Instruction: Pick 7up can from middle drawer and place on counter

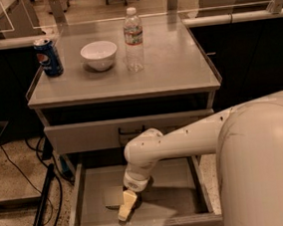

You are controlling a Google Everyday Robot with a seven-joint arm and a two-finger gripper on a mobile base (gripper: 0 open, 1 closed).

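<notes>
The middle drawer (179, 191) is pulled open below the counter (177, 66). My arm reaches down into it, and my gripper (126, 206) hangs low over the left part of the drawer floor. The 7up can does not show clearly. Only a dull greyish shape (113, 196) lies right beside the gripper on its left, where the can lay before. I cannot tell whether the gripper touches it.
On the counter stand a blue Pepsi can (49, 57) at the far left, a white bowl (99, 55) and a clear water bottle (133, 33). The closed upper drawer front (83, 135) is above the open drawer. Black cables (45, 204) lie on the floor at the left.
</notes>
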